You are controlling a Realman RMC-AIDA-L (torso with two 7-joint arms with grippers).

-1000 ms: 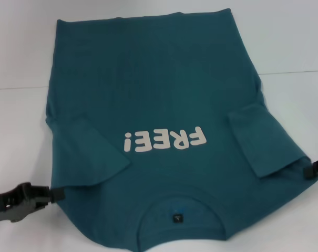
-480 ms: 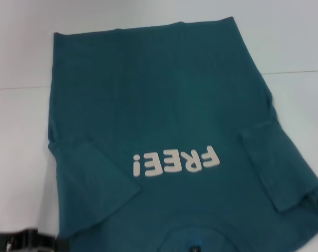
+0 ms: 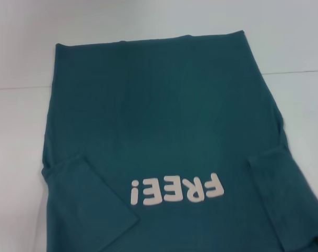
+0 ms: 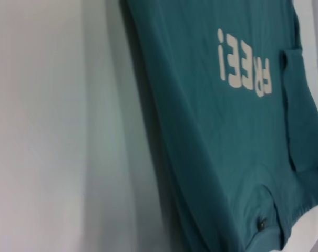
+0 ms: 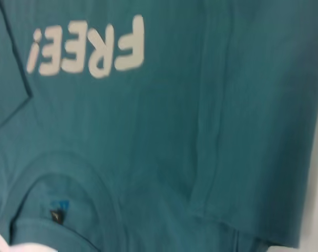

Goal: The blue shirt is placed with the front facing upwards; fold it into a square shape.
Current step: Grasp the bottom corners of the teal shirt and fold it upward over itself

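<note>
the blue shirt (image 3: 164, 131) lies front-up, both sleeves folded inward; both grippers hold the shirt; next, the 6 o'clock collar edge should be folded toward the 12 o'clock hem.

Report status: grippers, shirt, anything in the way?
Both grippers holding the shirt. Shirt front up on table, both sleeves folded in, not yet squared. Nothing in the way.

The shirt (image 4: 211, 131) lay front up on the white table (image 4: 59, 131), its cream lettering (image 4: 244, 67) showing, both sleeves (image 4: 300, 115) folded inward, the collar label (image 4: 262, 223) visible.
</note>
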